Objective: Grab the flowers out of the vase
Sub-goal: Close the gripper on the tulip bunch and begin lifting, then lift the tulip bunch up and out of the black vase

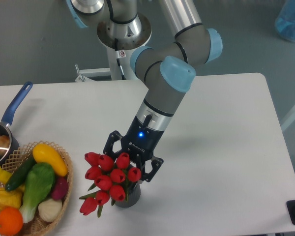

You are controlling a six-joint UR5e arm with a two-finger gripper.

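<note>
Tool (132,164) spread wide around flowers (108,174) over vase (129,195), near table's (226,147) front edge.

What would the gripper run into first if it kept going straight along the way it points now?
The flowers. The gripper points down and toward the camera with its fingers spread either side of the bunch, so the red heads and stems lie first in its line, the vase just beyond. Depth from this single view is uncertain.

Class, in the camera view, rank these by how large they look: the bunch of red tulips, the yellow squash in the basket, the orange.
1. Tulips
2. Yellow squash
3. Orange
</note>
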